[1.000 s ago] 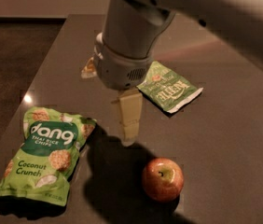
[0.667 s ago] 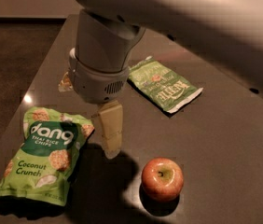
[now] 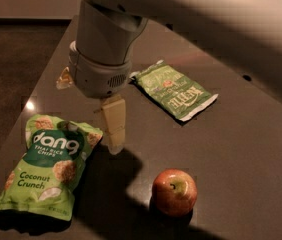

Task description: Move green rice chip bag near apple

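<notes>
Across the dark table (image 3: 241,149), the gripper (image 3: 113,126) is seen shifted leftward from mid-frame, and it is now hung just right of the green rice chip bag (image 3: 51,169), which is laid flat at lower left. The gripper is apart. The apple (image 3: 174,191) is found at lower centre, apart from the bag. A grasp is judged to be close.

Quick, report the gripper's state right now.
Gripper: open; it hangs beside the upper corner of the green rice chip bag, on the side toward the apple.
</notes>
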